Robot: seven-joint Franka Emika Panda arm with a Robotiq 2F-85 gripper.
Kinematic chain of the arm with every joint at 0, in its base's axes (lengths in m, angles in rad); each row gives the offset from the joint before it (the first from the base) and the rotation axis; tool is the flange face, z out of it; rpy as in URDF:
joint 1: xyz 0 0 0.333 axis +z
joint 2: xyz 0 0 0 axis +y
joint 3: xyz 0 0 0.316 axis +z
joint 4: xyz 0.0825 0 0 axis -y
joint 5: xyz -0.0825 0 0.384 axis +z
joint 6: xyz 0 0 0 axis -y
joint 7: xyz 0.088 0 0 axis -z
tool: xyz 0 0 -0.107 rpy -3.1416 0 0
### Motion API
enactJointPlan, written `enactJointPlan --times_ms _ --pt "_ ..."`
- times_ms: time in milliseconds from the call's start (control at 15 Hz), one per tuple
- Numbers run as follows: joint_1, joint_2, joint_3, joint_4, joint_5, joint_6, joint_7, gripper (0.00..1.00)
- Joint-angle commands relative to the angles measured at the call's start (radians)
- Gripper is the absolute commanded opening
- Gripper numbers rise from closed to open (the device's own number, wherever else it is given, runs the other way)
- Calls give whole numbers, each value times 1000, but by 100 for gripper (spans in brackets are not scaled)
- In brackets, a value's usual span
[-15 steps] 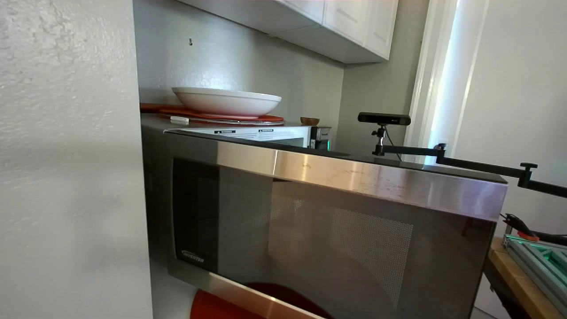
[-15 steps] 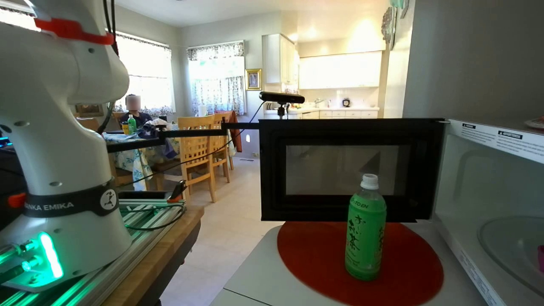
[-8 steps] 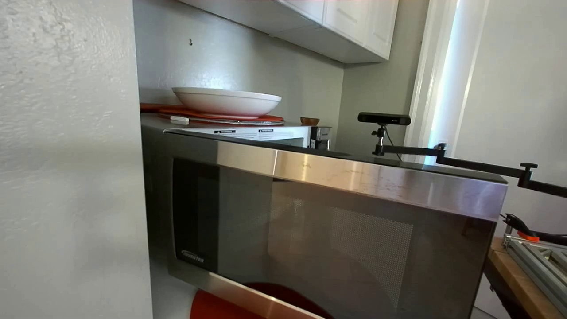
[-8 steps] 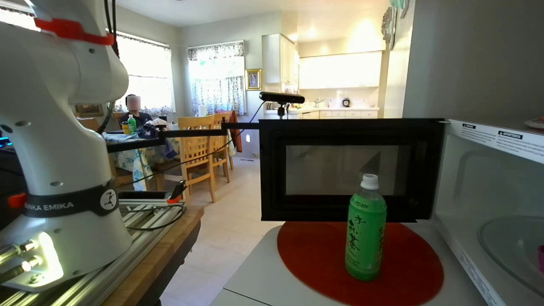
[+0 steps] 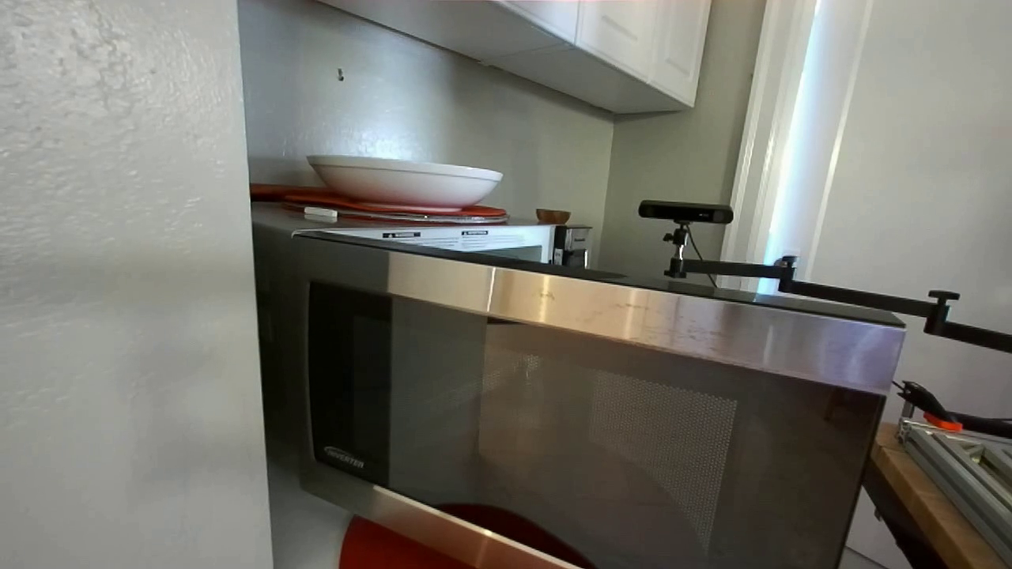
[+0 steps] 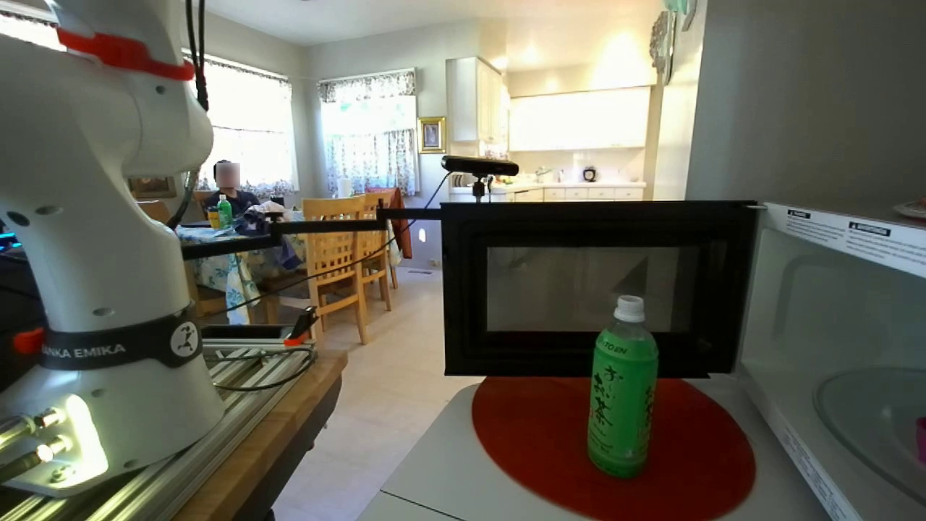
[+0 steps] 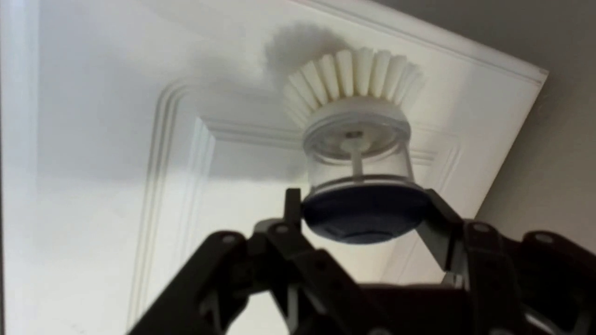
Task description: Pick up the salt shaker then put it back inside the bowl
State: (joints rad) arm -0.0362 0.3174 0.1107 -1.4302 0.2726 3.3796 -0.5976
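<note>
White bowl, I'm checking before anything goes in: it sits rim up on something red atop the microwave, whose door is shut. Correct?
The door is open, not shut, in both exterior views. The white bowl sits rim up on something red atop the microwave.

White arm (image 6: pixel 108 268), red band (image 6: pixel 123 53), black jaws

I can't see into the white bowl (image 5: pixel 405 186); its side blocks me. The claw (image 7: pixel 365 211) runs off the wrist view's bottom edge. In an exterior view the arm (image 6: pixel 108 253) is cut off above, I can't name the pink thing (image 6: pixel 921 437) cropped at the right, and a seated person (image 6: pixel 235 197) has a blurred face (image 6: pixel 228 175).
</note>
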Motion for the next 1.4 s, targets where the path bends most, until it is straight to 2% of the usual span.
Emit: enactJointPlan --times_ms 0,267,600,667,1000,1333 --pt "52 39 -91 29 -194 26 172 38" --pt "70 70 -93 57 -323 26 273 38" --pt "79 101 -107 84 -384 33 314 38" --pt "75 98 -103 78 -334 35 257 38" --pt "74 83 -145 65 -330 59 258 38" --pt "111 47 -262 26 -294 49 235 38"
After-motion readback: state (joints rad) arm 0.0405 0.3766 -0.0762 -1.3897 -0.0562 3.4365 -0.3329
